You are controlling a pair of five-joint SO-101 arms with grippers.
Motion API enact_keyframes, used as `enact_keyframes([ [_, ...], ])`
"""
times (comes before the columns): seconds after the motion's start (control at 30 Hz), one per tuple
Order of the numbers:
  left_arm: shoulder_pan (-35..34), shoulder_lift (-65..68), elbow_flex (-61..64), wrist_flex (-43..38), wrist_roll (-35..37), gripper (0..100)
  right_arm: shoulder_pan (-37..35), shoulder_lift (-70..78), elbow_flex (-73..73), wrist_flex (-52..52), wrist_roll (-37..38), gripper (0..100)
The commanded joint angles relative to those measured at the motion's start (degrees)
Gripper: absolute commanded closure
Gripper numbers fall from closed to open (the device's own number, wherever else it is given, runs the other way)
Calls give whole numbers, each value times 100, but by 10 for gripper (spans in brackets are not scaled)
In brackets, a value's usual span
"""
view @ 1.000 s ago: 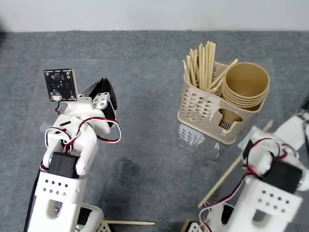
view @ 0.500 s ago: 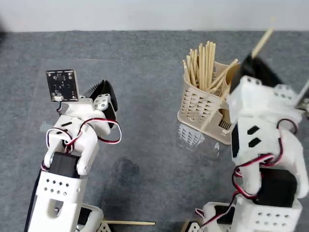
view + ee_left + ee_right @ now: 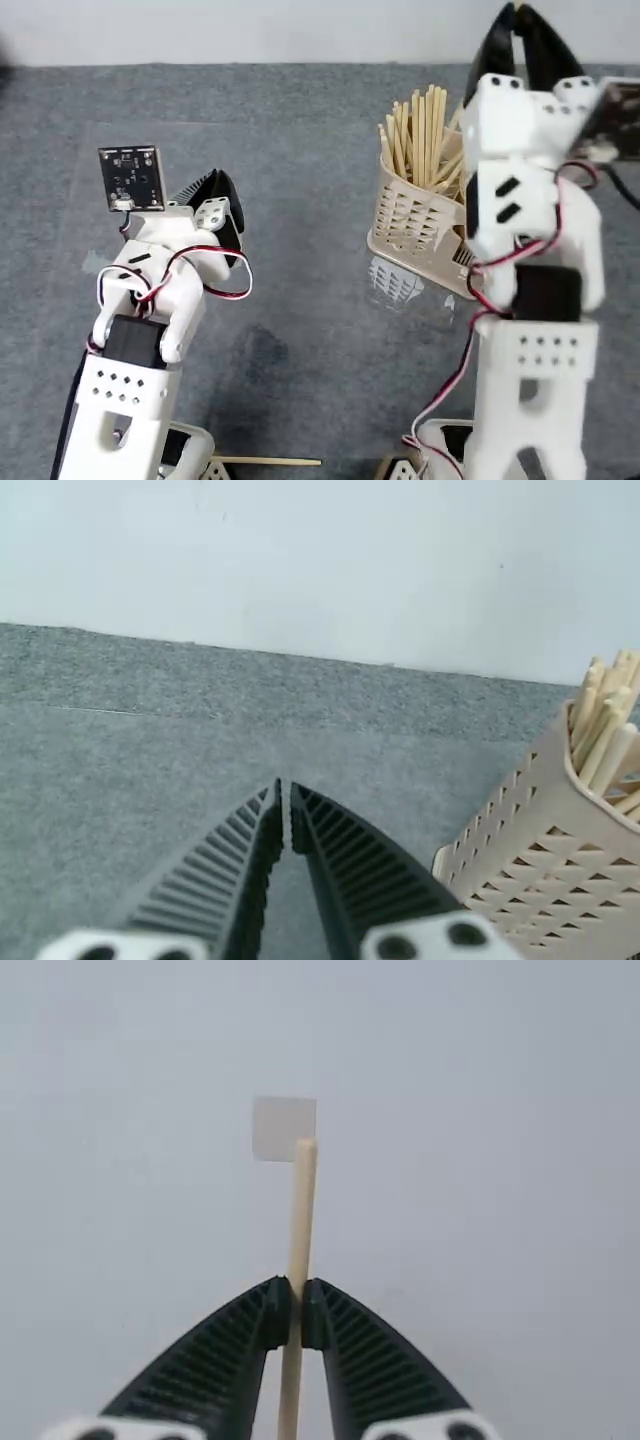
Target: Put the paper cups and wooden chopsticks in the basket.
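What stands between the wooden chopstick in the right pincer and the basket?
Nothing visible does. The right pincer holds the thin wooden chopstick in free air; the beige plastic lattice basket already holds many upright chopsticks.

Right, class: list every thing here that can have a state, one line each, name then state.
left hand, shut, empty
right hand, shut on the held chopstick
held chopstick, clamped, sticking out past the fingertips
basket, upright, holding the bundle of chopsticks
bundle of chopsticks, standing on end
loose chopstick, lying flat on the table
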Motion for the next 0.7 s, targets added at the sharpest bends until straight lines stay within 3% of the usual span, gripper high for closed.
enact_keyframes([
  [0.0,-35,-176,-31,-9,18,985,-66,48,695,-901,308,991],
  [0.2,-35,-176,-31,-9,18,985,-453,31,2330,-2149,1292,968],
  [0.4,-35,-176,-31,18,9,985,-549,-224,2295,-1763,1424,772],
  [0.5,-44,-185,-57,70,18,985,-576,-690,2136,-1007,1380,809],
  [0.67,-35,-132,-567,1248,18,982,-804,-1771,2110,1200,1371,991],
])
